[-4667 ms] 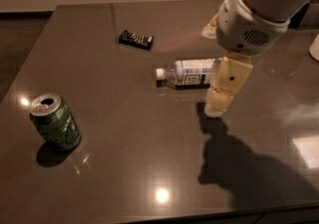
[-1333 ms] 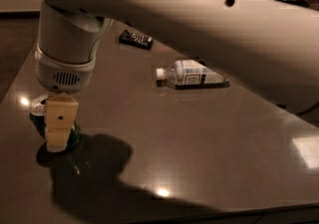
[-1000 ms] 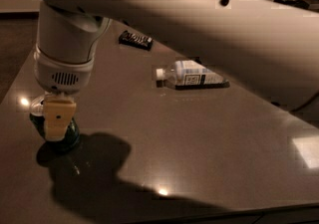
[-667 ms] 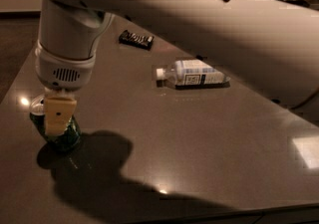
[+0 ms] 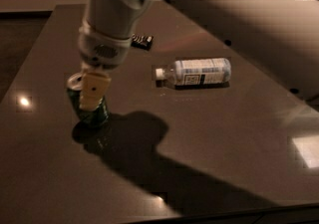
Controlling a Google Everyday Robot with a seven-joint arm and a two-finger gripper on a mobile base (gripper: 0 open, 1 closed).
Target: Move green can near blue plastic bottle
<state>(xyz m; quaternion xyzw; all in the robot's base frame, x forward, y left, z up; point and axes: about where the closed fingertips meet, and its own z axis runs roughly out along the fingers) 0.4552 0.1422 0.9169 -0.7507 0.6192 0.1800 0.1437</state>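
Note:
The green can (image 5: 100, 114) stands tilted at the left of the dark table (image 5: 234, 133), its silver top (image 5: 75, 81) leaning left. My gripper (image 5: 85, 99) comes down from above and is shut on the can; one pale finger (image 5: 93, 88) lies across its front and the other is hidden behind it. The blue plastic bottle (image 5: 198, 72) lies on its side right of the can, well apart from it, with its white cap pointing left.
A dark flat snack bar wrapper (image 5: 142, 42) lies behind the gripper toward the table's far side. My arm's large pale body (image 5: 234, 14) fills the upper right above the bottle. The arm's shadow falls across the table's front.
The gripper closed on the can and has carried it to the right, toward the bottle. The can leans as before. The bottle and wrapper have not moved.

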